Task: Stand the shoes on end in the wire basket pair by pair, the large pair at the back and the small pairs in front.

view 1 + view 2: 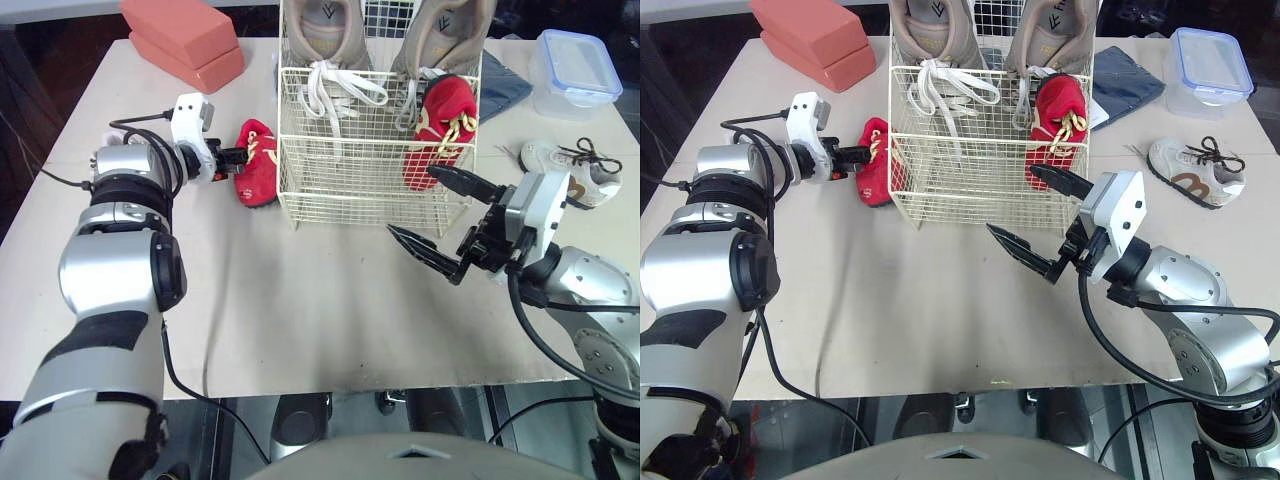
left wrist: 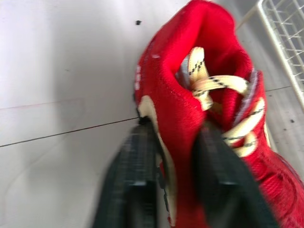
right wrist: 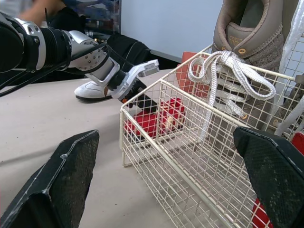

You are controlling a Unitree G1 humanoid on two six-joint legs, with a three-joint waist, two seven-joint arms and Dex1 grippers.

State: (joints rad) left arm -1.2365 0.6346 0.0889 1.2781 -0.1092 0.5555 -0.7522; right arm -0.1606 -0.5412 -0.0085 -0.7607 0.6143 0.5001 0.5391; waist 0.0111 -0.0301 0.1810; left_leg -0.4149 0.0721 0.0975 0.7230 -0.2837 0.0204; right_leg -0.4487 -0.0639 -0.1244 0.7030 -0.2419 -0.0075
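Well, the left claw (image 1: 235,157) pinches the red shoe (image 1: 258,163) by its collar, with the red fabric squeezed between its two black fingers (image 2: 128,185) beside the cream laces. That shoe lies on the table (image 1: 300,300) right at the claw's tips. Just past it, on the side away from the wrist, stands the wire basket (image 1: 350,185). Shoe and wire are close together, though I cannot tell whether they touch.

The right claw (image 1: 412,200) hangs spread wide and holds nothing. Its tips point at the basket's front wall, near the front corner on its own side. Beyond its upper finger, inside the basket, a second red shoe (image 1: 440,125) stands on end at the front. Behind that, two large beige shoes (image 1: 325,40) stand upright against the back. Out past the right claw's wrist, away from the basket, a white shoe (image 1: 565,170) with brown laces lies on the table.
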